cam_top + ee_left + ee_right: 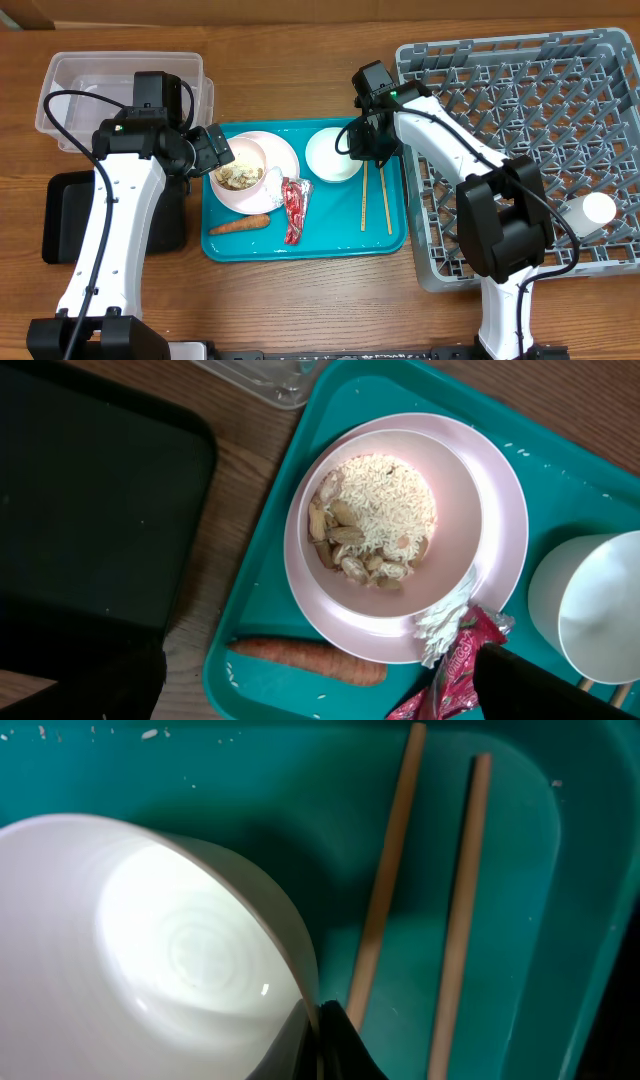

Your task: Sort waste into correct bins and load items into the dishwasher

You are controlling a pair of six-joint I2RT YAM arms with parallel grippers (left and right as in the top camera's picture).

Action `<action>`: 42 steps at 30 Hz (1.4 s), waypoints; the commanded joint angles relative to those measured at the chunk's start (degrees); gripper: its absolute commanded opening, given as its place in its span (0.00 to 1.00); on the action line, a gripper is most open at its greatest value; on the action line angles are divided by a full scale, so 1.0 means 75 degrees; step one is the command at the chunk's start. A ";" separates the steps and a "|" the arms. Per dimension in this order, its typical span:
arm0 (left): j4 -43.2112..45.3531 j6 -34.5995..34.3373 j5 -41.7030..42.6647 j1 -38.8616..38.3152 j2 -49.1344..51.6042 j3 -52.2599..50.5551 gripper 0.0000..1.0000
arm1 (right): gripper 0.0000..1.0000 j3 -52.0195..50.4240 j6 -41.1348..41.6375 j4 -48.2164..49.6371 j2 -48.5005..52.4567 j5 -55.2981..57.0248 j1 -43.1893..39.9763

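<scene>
The grey dish rack (520,150) stands right of the teal tray (300,248). On the tray lie the pink plate (505,530) bearing rice and scraps (375,520), the white bowl (180,950), chopsticks (385,880), carrot (305,660) and red wrapper (455,670). The left gripper (214,150) hovers over the plate with fingers spread wide, and the right gripper (322,1038) seems to pinch the white bowl's rim, though its tips barely show.

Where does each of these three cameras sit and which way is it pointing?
Overhead: above the table, facing down at the teal tray, dish rack, left arm and right arm.
Left wrist: on the left arm, looking down at the pink bowl and carrot; its fingers edge the bottom.
Right wrist: on the right arm, close above the white bowl and chopsticks; both fingers show.
Both wrist views catch the white bowl.
</scene>
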 commanded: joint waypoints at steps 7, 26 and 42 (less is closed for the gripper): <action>0.0090 -0.0026 -0.0105 0.0003 -0.0111 0.0064 1.00 | 0.04 0.2643 0.0029 -0.0988 -0.1714 0.1853 -0.1183; 0.0440 -0.0117 0.0006 -0.0003 -0.0111 0.0064 1.00 | 0.04 0.1830 0.0525 -0.0052 -0.1373 1.0920 -0.4951; 0.0411 -0.0522 0.0245 -0.0003 -0.0111 0.0064 1.00 | 0.04 0.1763 0.0734 -0.0038 0.0734 0.9929 -0.5435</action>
